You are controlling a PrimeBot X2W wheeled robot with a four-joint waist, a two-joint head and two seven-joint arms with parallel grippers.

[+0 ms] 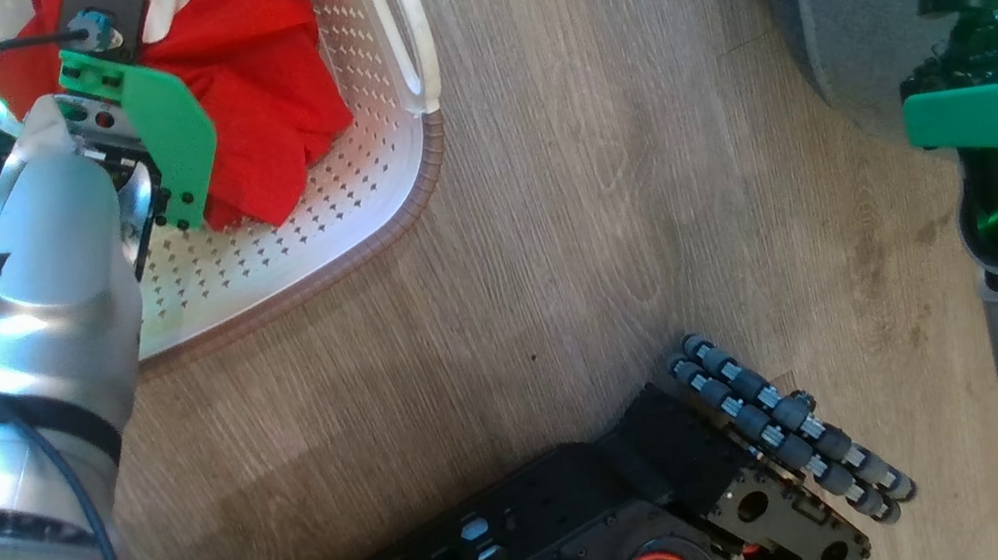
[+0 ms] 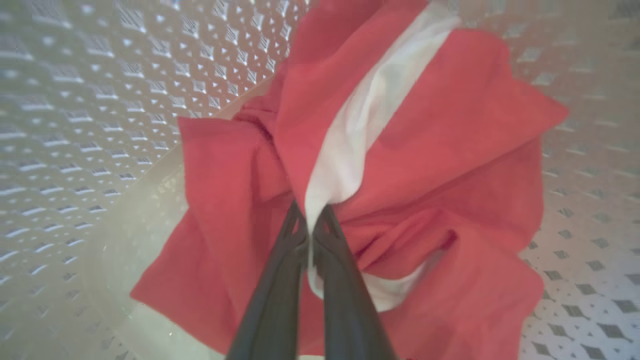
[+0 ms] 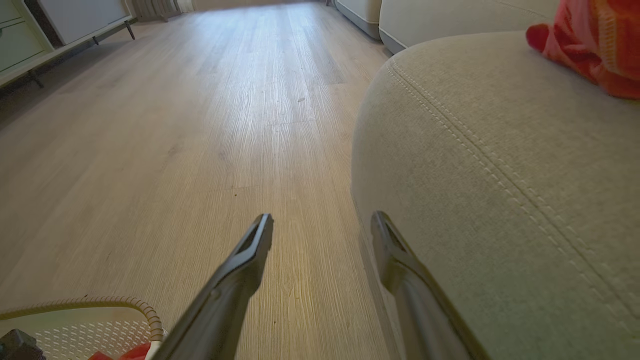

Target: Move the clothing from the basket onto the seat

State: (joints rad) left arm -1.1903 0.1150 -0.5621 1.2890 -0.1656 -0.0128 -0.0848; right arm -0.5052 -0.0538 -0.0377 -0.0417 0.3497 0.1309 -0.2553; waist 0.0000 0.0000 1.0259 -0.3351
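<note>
Our left gripper (image 2: 312,212) is pinched tight on the white trim band of the red clothing (image 2: 425,150), with only the fabric's thickness between the fingers. The garment lies bunched on the floor of the perforated basket (image 2: 90,100), its folds spreading toward the basket's walls.

Our right gripper (image 3: 322,230) is spread wide and holds nothing. It hangs outside the basket, beside the rounded corner of the grey seat (image 3: 500,175). The seat stands well apart from the basket across a strip of wood floor (image 3: 200,125). A red-orange cloth (image 3: 590,45) lies on the seat's far part.

We judge the step in hand to be the lift out. The hold is on a thin edge of trim — so we should rise smoothly and straight up from the basket floor. A jerk could pull the band free. We should keep rising until the loose folds hang above the basket's woven rim, or they may catch and drag the basket along. Only then should we swing away from the basket toward the seat — and keep the idle right gripper clear of that path.
</note>
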